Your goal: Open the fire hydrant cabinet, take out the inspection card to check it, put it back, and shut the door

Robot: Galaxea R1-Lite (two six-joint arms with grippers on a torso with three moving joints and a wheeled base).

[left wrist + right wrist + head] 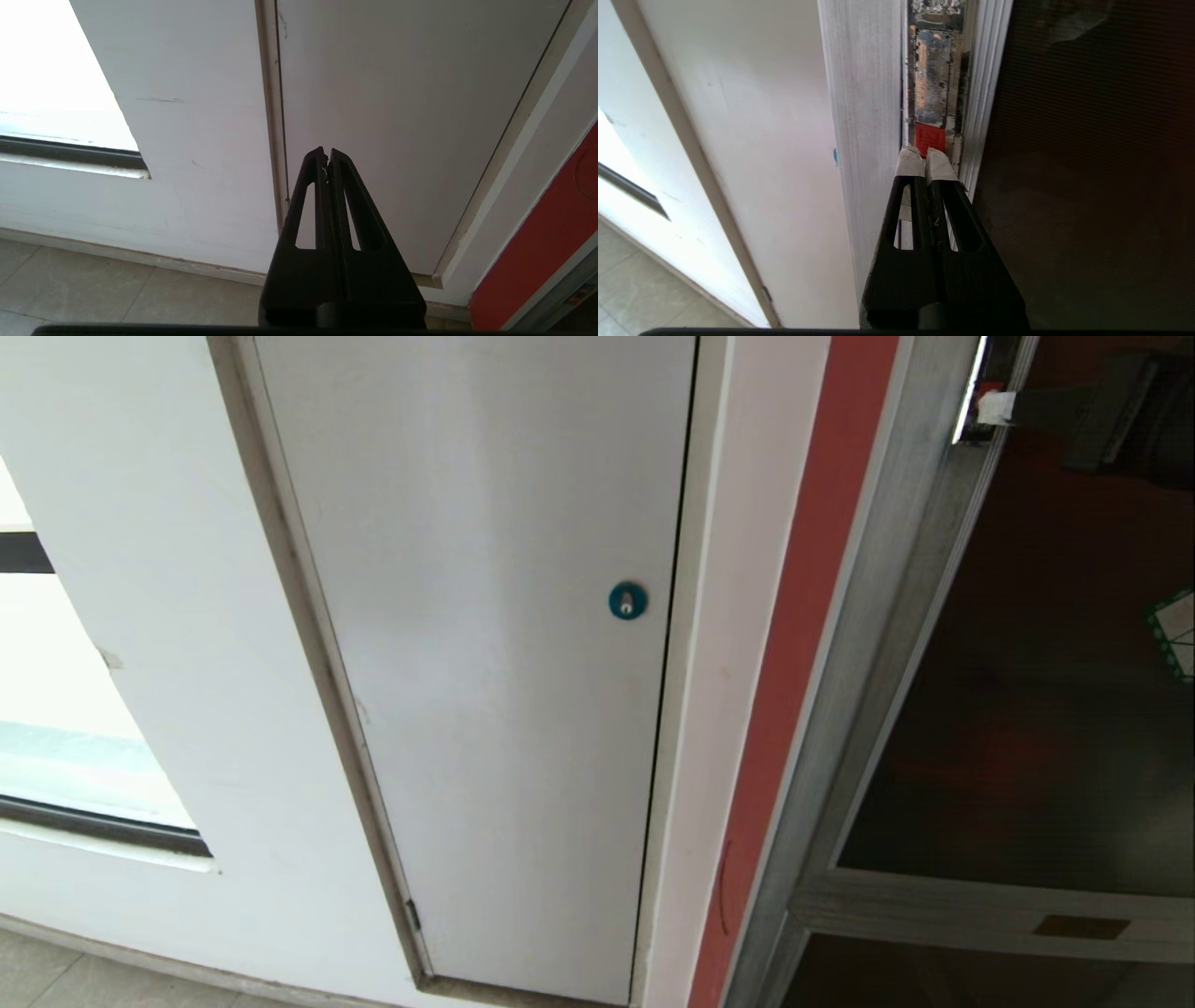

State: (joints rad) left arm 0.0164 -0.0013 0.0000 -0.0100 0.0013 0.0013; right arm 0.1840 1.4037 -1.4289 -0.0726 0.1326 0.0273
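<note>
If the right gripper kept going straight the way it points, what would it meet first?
Most likely the orange-red button of the door latch, just ahead of the shut right gripper; whether it already touches is unclear.

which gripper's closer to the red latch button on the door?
Right. The right gripper, shut, has its taped tips at the red latch button on the door frame. The left gripper, shut, points at the grey-white panel, away from it.

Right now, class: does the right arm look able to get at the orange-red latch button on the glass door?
Probably yes. The right gripper, jaws shut, points straight at the latch button on the door, tips at its edge, with nothing between them. Actual contact can't be confirmed.
</note>
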